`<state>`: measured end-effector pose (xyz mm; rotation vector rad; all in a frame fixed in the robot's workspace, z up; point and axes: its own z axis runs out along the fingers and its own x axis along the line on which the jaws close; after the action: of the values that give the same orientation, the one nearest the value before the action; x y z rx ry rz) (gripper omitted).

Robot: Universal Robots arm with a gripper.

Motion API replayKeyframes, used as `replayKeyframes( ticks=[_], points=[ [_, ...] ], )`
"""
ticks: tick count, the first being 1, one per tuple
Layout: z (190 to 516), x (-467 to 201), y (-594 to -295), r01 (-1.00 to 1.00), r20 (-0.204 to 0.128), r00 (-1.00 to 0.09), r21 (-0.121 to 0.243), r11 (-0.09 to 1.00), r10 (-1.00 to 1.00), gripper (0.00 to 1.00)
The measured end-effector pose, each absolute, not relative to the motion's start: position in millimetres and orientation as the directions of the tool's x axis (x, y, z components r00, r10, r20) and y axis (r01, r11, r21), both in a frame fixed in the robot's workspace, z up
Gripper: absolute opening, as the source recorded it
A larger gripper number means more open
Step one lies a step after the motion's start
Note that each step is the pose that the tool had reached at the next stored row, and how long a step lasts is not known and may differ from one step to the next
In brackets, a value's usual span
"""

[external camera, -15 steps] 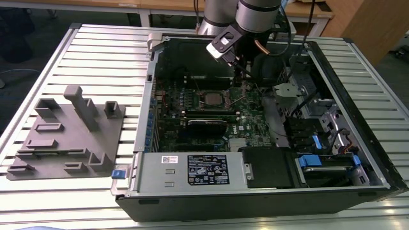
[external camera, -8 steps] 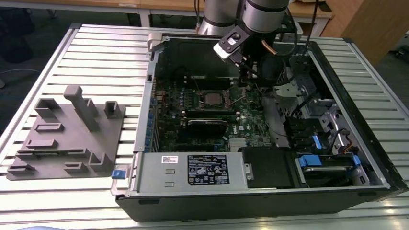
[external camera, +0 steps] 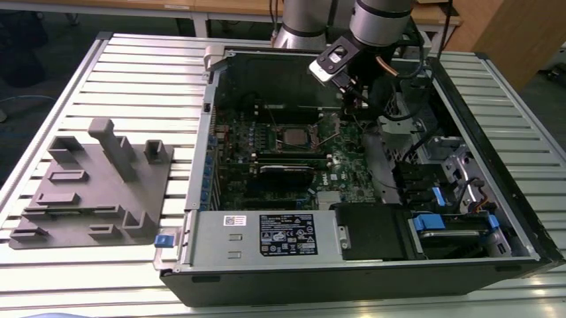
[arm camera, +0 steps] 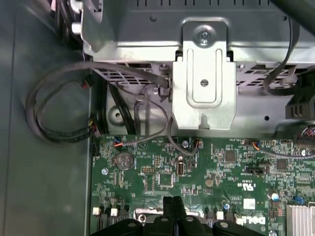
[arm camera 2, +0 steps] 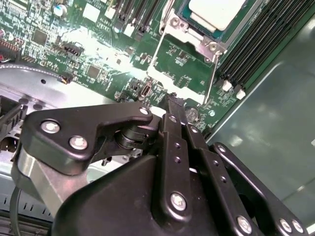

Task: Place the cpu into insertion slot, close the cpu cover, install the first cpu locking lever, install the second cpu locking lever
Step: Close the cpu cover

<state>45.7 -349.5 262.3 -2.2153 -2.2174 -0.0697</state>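
Table [external camera: 132,73]: slatted metal top carrying the open case, with a grey fixture [external camera: 89,192] well apart on the exterior view's left.
Case [external camera: 354,275]: lies on its side with the panel off and the board facing up.
Board [external camera: 349,162]: green, and it is the surface under the gripper in both wrist views.
Gripper [external camera: 348,94]: hangs over the board on the exterior view's right of the slot. Its fingers are pressed together at the tips [arm camera 2: 176,105] and nothing shows between them.
Slot [external camera: 276,140]: mid-board, near the gripper on the exterior view's left, not touching it.
Cover [arm camera 2: 197,35]: the silver frame appears to lie flat over the slot.
Cpu [arm camera 2: 216,12]: seated in the slot, its pale metal top showing through the cover's window.
Levers: two thin wire rods, first [arm camera 2: 158,49] and second [arm camera 2: 211,76], flank the slot. Their long axes run from it toward the fingertips, and the second looks nearer the gripper. Whether either is latched I cannot tell.
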Motion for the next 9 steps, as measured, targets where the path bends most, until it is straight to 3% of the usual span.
replayKeyframes(
  ticks=[9],
  points=[
    [262.3,52.2,-349.6,1.000,0.036,-0.001,0.027,0.000,0.999,0.11]
  ],
)
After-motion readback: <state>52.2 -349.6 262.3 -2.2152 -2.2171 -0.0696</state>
